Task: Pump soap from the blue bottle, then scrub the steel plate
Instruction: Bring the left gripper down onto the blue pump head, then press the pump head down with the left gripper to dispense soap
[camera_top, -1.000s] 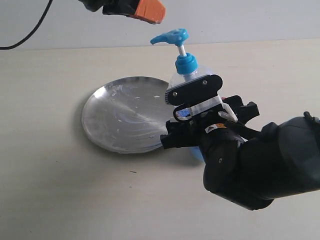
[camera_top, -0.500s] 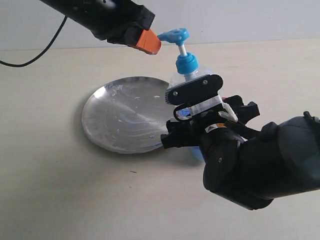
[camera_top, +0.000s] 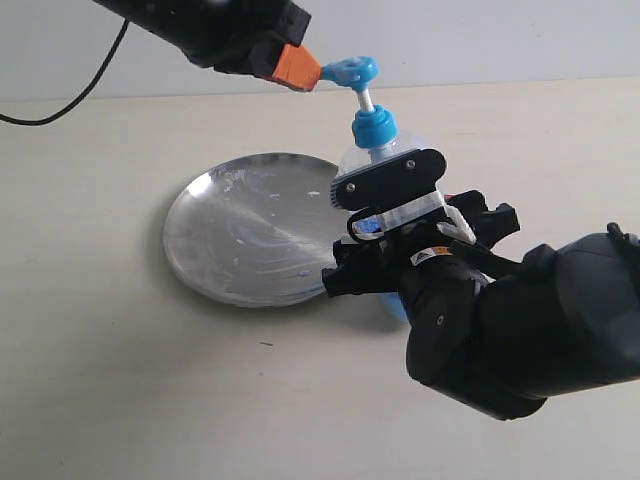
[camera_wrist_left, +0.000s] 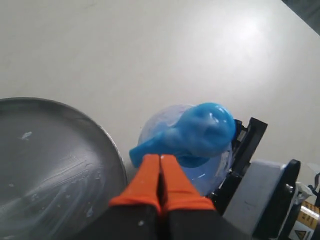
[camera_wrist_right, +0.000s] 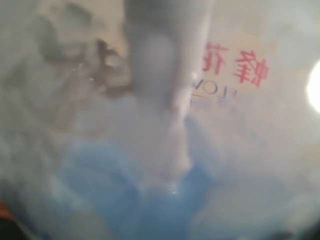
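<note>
The blue bottle (camera_top: 373, 130) stands upright just right of the steel plate (camera_top: 240, 235), its pump head (camera_top: 352, 70) raised. My right gripper (camera_top: 390, 178) is shut on the bottle's body, with one black finger (camera_wrist_left: 247, 145) against its side. The bottle's label and light-blue soap (camera_wrist_right: 150, 200) fill the right wrist view. My left gripper (camera_top: 298, 68) is shut, and its orange fingertips (camera_wrist_left: 150, 167) are pressed together at the spout end of the pump head (camera_wrist_left: 200, 132). Whether they touch it I cannot tell. The plate (camera_wrist_left: 50, 165) is smeared with pale streaks.
A black cable (camera_top: 70, 95) hangs down at the back left over the beige table (camera_top: 120, 400). The bulky right arm (camera_top: 520, 330) fills the front right, next to the plate's near rim.
The left gripper came down from above to the pump's spout, then lifted a little. The bottle, pump head, plate and right gripper have not moved.
</note>
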